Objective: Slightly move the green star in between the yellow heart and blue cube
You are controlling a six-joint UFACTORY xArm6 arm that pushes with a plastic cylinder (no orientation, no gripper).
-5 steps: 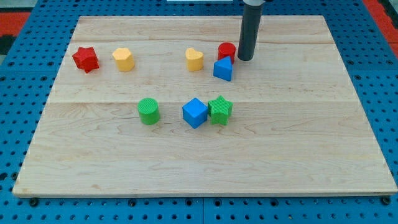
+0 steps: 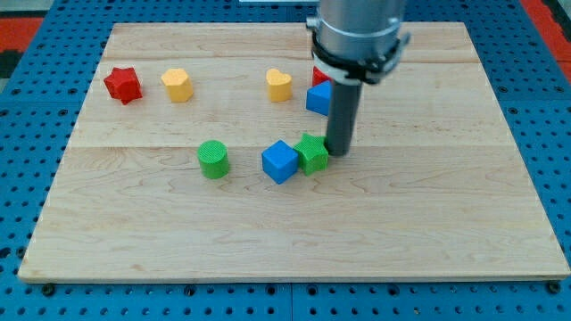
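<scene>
The green star lies near the board's middle, touching the right side of the blue cube. The yellow heart sits above them, toward the view's top. My tip is down on the board right beside the green star's right side, touching or nearly touching it. The rod rises from there and covers part of the blocks behind it.
A blue triangular block and a red block sit just above the star, partly hidden by the rod. A green cylinder is left of the cube. A yellow block and a red star lie at the upper left.
My tip has moved down the view from beside the red block to the green star's right side. The green star has shifted slightly left and turned against the blue cube.
</scene>
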